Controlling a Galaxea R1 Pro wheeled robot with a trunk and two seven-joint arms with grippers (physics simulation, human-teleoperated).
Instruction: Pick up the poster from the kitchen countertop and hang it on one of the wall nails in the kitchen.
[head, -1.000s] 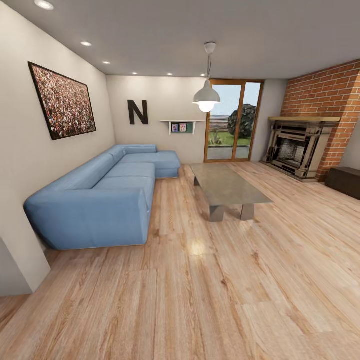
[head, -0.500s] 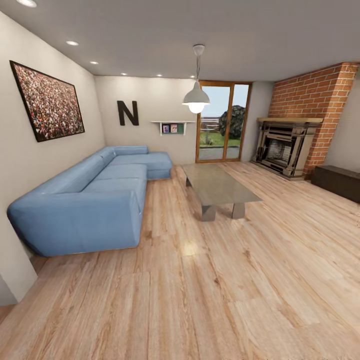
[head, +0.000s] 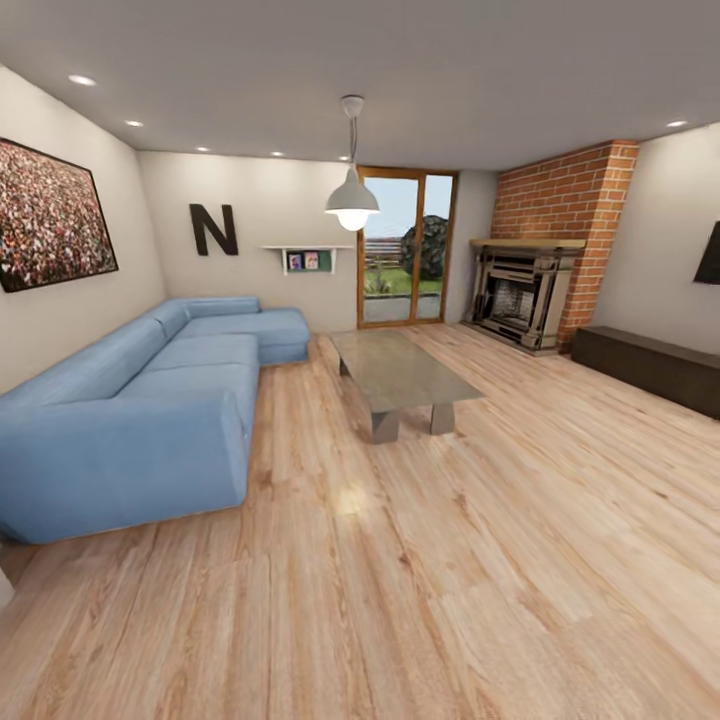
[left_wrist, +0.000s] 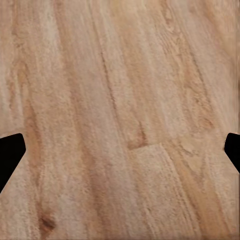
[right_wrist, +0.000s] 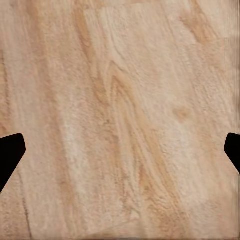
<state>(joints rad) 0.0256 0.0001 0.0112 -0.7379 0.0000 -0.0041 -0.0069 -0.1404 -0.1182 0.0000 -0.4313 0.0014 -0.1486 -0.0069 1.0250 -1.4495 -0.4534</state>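
Note:
I am in a living room; the poster, the kitchen countertop and the wall nails are out of view. In the left wrist view my left gripper (left_wrist: 120, 150) is open, its two black fingertips (left_wrist: 9, 155) wide apart at the picture's edges over bare wood floor (left_wrist: 120, 100). The right wrist view has my right gripper (right_wrist: 120, 152) open the same way, dark fingertips (right_wrist: 10, 155) far apart with only floor planks (right_wrist: 125, 110) between them. Neither holds anything.
A blue L-shaped sofa (head: 140, 410) lines the left wall under a large framed crowd picture (head: 50, 215). A grey coffee table (head: 400, 375) stands mid-room. Brick fireplace (head: 525, 290), dark low cabinet (head: 650, 365), glass door (head: 400, 245) and pendant lamp (head: 351, 200) lie beyond. Wood floor (head: 420, 580) stretches ahead.
The whole head view has swung to the right: sofa, table and crowd picture slid left in the picture, and the right wall with a dark screen came in. That is the camera turning.

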